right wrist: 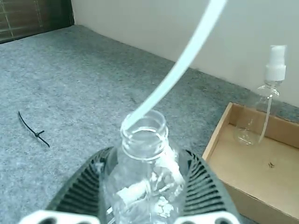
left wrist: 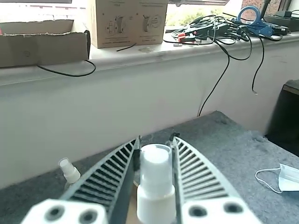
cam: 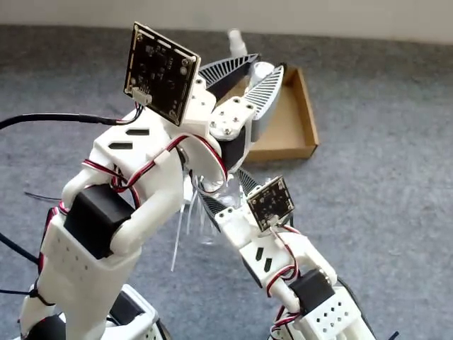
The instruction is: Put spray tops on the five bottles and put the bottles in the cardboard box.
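Now fitting a top (left wrist: 155,179).
Pinching top with left gripper (left wrist: 155,142), upper middle from above; clamping bottle (right wrist: 142,186) with right gripper (right wrist: 147,154), centre; next, slide tube (right wrist: 177,70) straight down, seat top.

Soft, even daylight fills every view. It enters through the washed-out bright window (left wrist: 42,11), leaves faint shadows on the grey felt tabletop (cam: 382,177), and glints on the clear round bottle (right wrist: 145,140).

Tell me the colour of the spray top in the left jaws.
White spray top; left wrist view best.
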Controlling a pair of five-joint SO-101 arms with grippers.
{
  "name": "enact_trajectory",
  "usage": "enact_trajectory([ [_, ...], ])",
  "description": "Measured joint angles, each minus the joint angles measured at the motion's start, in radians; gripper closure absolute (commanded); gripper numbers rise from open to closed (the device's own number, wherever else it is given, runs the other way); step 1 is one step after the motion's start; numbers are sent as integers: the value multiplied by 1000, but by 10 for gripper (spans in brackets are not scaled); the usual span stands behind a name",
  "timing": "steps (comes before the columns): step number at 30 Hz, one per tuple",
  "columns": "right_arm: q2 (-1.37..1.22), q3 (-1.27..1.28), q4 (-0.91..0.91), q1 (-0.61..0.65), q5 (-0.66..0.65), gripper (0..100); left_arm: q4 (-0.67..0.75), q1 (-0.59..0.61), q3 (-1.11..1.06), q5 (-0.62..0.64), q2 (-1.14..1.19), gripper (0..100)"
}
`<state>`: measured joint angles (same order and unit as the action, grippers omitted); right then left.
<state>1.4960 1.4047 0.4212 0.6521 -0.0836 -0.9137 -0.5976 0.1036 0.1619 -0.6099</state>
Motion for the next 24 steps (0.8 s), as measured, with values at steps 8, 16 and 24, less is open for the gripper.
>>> enact_trajectory([
  [8, 0, 0, 0, 0, 0, 995, 34, 0, -15, 0, 0, 989],
  [16, 0, 0, 0, 0, 0, 995, 100, 23, -98, 0, 0, 987],
  [24, 0, 0, 0, 0, 0, 995, 100, 46, -100, 0, 0, 986],
])
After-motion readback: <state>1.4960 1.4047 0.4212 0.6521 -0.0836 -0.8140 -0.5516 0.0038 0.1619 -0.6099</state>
